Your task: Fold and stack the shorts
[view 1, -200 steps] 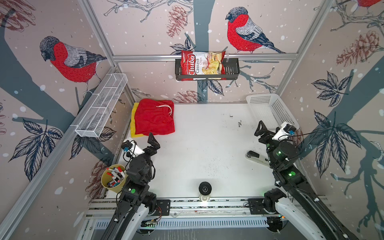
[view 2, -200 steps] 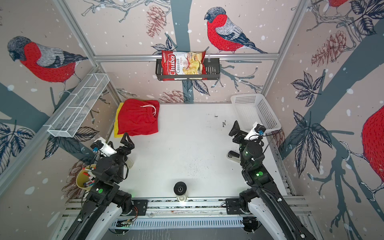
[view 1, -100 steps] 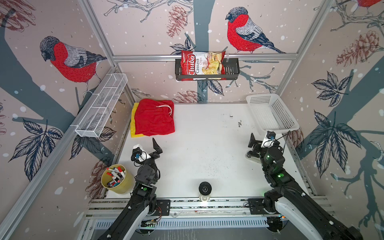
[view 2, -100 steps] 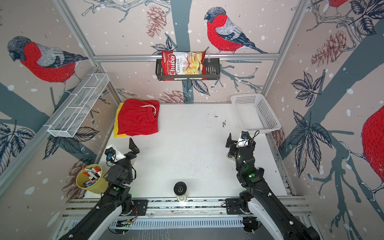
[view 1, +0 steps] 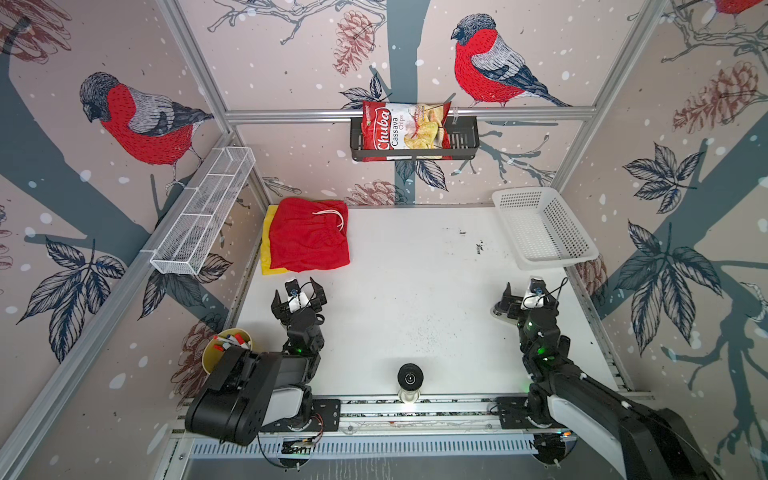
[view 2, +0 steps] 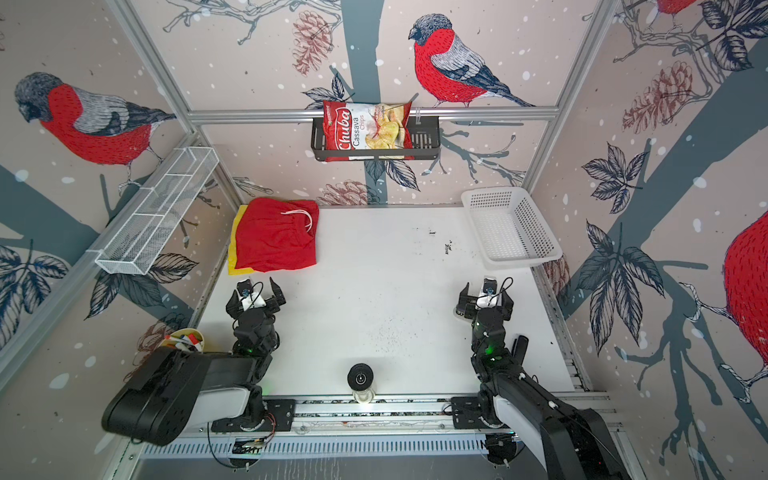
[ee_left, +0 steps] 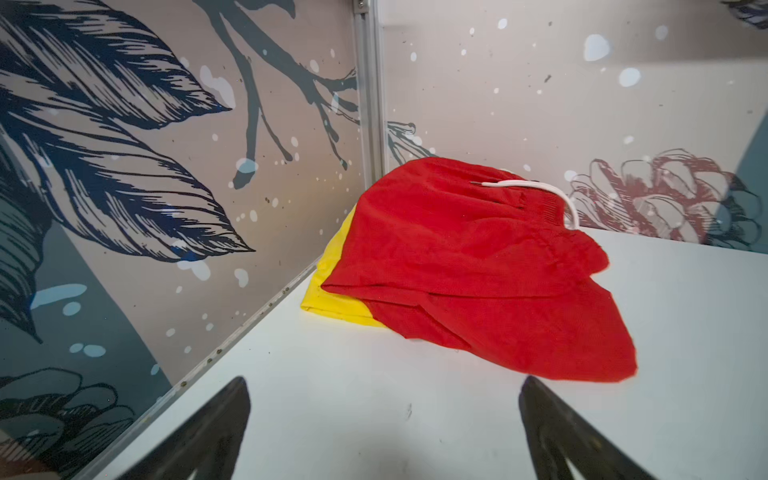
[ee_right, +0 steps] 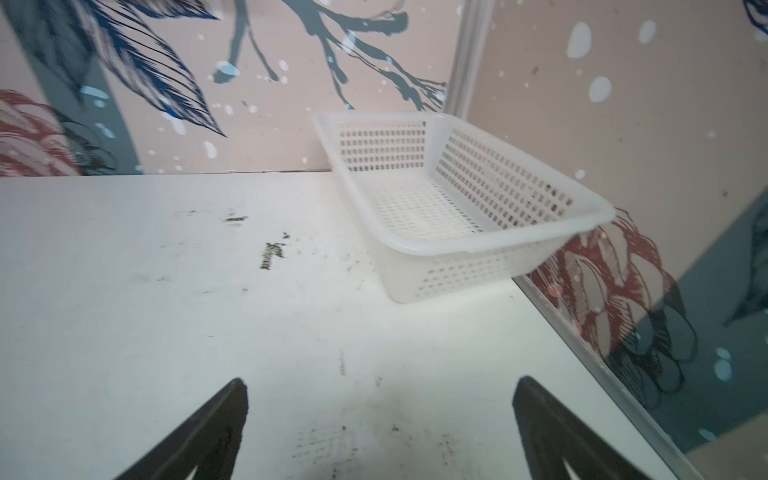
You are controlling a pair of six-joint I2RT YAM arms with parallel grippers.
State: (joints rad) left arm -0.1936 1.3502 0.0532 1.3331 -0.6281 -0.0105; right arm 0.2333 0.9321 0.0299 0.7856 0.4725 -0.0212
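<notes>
The red shorts (view 1: pixel 309 237) (view 2: pixel 276 237) (ee_left: pixel 478 270) with a white drawstring lie folded on top of the yellow shorts (view 1: pixel 266 249) (view 2: pixel 232 249) (ee_left: pixel 332 291) in the table's far left corner. Only a yellow strip shows along the left and near edges. My left gripper (view 1: pixel 297 291) (view 2: pixel 254 293) (ee_left: pixel 384 380) is open and empty just short of the pile's near edge, low over the table. My right gripper (view 1: pixel 528 297) (view 2: pixel 485 293) (ee_right: pixel 380 381) is open and empty near the right edge, facing the basket.
A white lattice basket (view 1: pixel 557 259) (view 2: pixel 523 259) (ee_right: pixel 457 249) stands empty at the far right, overhanging the table edge. A yellow cup of markers (view 1: pixel 226 347) sits beside the left arm. A wire rack (view 1: pixel 203 212) and a chips bag (view 1: pixel 405 131) hang on the walls. A small camera post (view 1: pixel 410 378) stands at the near edge.
Both arms have come down and folded back toward the near rail, leaving both grippers low over the table. Both stayed open. The shorts have not moved.
</notes>
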